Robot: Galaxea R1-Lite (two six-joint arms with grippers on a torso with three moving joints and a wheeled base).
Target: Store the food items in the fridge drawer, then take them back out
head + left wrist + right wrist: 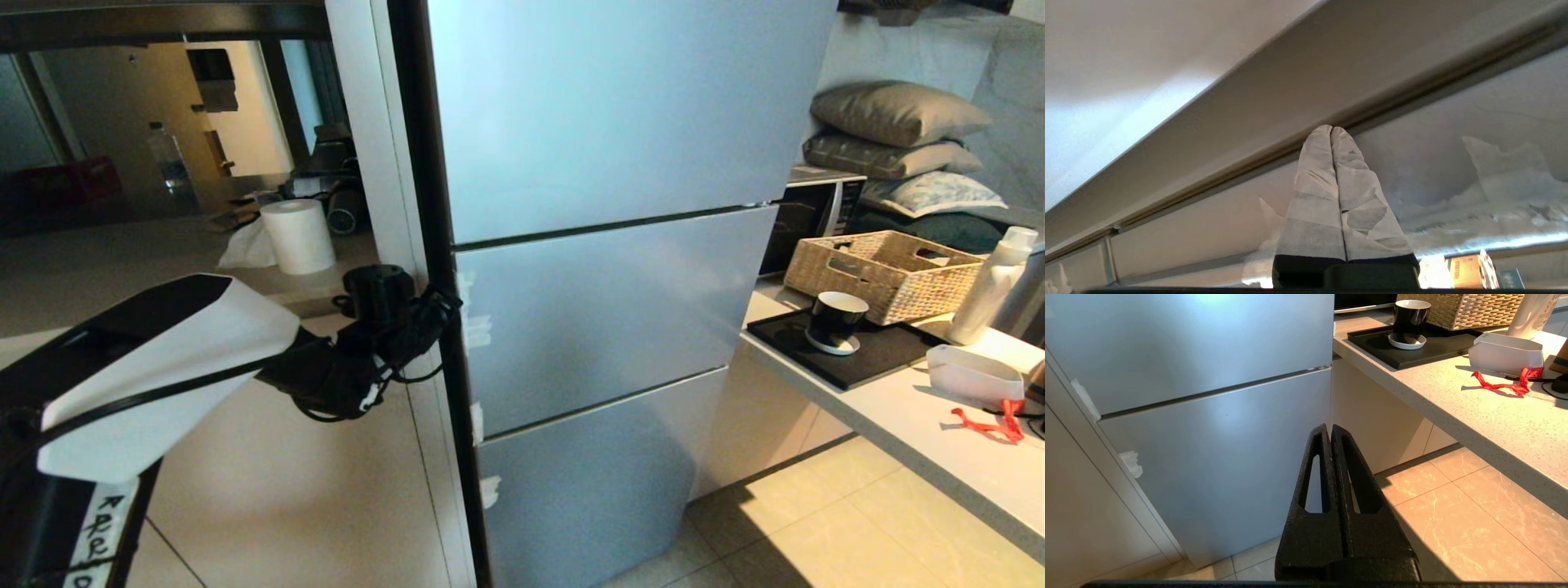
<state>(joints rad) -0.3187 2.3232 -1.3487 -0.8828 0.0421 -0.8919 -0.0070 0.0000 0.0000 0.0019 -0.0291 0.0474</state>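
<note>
The left gripper (1331, 130) has its paper-wrapped fingers (1314, 192) pressed flat together with nothing between them, their tips touching the dark seam that runs along the fridge's edge. In the head view that gripper (437, 306) sits at the left edge of the fridge (604, 310), level with the top of the middle door panel, and its tips are lost behind cables and the black wrist, so the contact itself shows only from the wrist camera. What the seam belongs to, a door edge or a gasket, is hard to make out up close.

The right gripper (1331, 428) is likewise clenched shut on nothing, its black slotted fingers (1312, 477) meeting along their whole length. It hangs in front of the fridge, above the floor tiles, and is outside the head view.

All three fridge panels are closed, so the fridge drawer and the food items are hidden; their place and the way they lie cannot be told.

Right of the fridge, the counter (882, 425) carries a black tray (865, 359) with a dark cup (834, 321), a wicker basket (878, 273), a white bottle (992, 286), a white tub (976, 377) and a thin red ribbon (992, 425), partly cut off at the frame edge.
</note>
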